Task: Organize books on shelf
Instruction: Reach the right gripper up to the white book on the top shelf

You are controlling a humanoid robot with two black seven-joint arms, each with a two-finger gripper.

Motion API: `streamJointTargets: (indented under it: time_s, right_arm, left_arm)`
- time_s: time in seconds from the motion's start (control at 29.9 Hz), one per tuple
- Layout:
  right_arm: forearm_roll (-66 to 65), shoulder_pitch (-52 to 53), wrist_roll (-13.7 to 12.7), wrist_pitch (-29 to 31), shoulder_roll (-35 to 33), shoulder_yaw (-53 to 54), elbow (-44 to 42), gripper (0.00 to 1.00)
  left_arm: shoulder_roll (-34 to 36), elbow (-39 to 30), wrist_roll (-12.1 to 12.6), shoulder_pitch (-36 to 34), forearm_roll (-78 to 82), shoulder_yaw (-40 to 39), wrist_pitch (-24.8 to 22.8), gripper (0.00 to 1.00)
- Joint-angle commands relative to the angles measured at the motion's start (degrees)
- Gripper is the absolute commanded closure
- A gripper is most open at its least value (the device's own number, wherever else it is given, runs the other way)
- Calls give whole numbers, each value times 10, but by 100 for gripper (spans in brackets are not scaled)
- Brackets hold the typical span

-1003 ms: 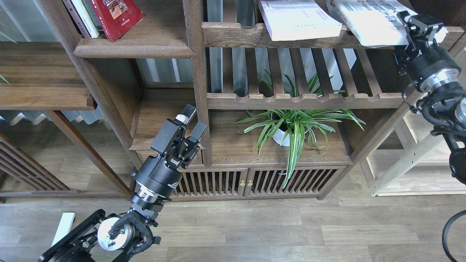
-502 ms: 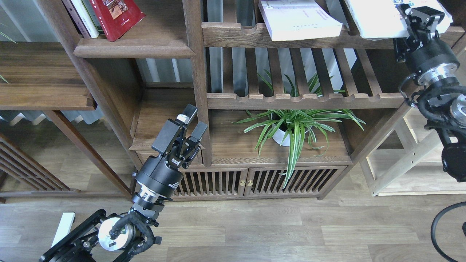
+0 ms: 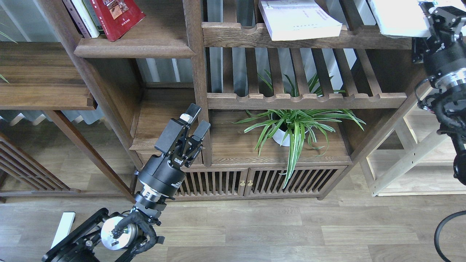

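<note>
A dark red book (image 3: 118, 16) leans at the top left on the walnut shelf (image 3: 134, 48), beside thin pale-spined books (image 3: 85, 18). A pale lavender-white book (image 3: 298, 20) lies flat on the upper slatted rack. My right gripper (image 3: 442, 12) at the top right is shut on the edge of a white book (image 3: 398, 16), held just above the rack's right end; its cover is mostly cut off by the frame. My left gripper (image 3: 198, 118) is open and empty, low in front of the bookcase's centre post.
A potted spider plant (image 3: 291, 127) stands on the lower board under the second slatted rack (image 3: 305, 101). A cabinet with slatted doors (image 3: 247, 182) is below. A pale wooden frame (image 3: 407, 160) stands at the right, a side shelf (image 3: 40, 76) at the left.
My right gripper has lifted the white book up and to the right, off the upper slatted rack. My left gripper has shifted slightly right and up.
</note>
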Motion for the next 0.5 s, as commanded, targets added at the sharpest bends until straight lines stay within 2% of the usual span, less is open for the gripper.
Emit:
streamJointTargets:
  time_s: [0.0, 0.1, 0.27, 0.47]
  right_arm:
    - [0, -31, -4, 59, 2, 5, 10, 95]
    - [0, -54, -5, 128, -1, 4, 13, 95]
    - [0, -77, -5, 195, -4, 6, 18, 95]
    - [-1, -121, -4, 206, -4, 7, 32, 95]
  left_arm:
    - [-7, 0, 0, -12, 9, -1, 0, 2]
    - [-12, 0, 0, -26, 16, -1, 0, 2]
    - [-21, 0, 0, -43, 30, -1, 0, 2]
    - [-21, 0, 1, -67, 41, 0, 0, 2]
